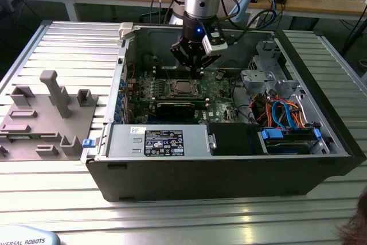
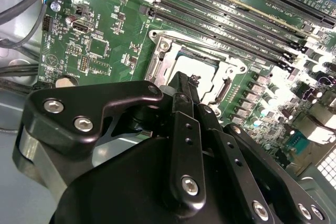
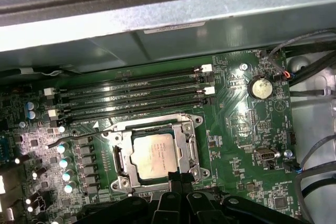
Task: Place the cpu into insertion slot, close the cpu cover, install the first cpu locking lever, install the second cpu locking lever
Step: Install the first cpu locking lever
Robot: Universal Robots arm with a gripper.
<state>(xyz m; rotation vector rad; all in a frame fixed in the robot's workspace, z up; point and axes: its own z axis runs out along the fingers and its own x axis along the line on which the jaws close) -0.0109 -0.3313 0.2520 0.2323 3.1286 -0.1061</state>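
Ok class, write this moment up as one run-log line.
cpu: seated in insertion slot | cpu cover: lying flat over cpu | gripper: shut, tips at cpu cover's rim, contact unclear

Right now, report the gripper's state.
Gripper: closed, with nothing seen between its fingers; its tips are at the edge of the cpu cover.
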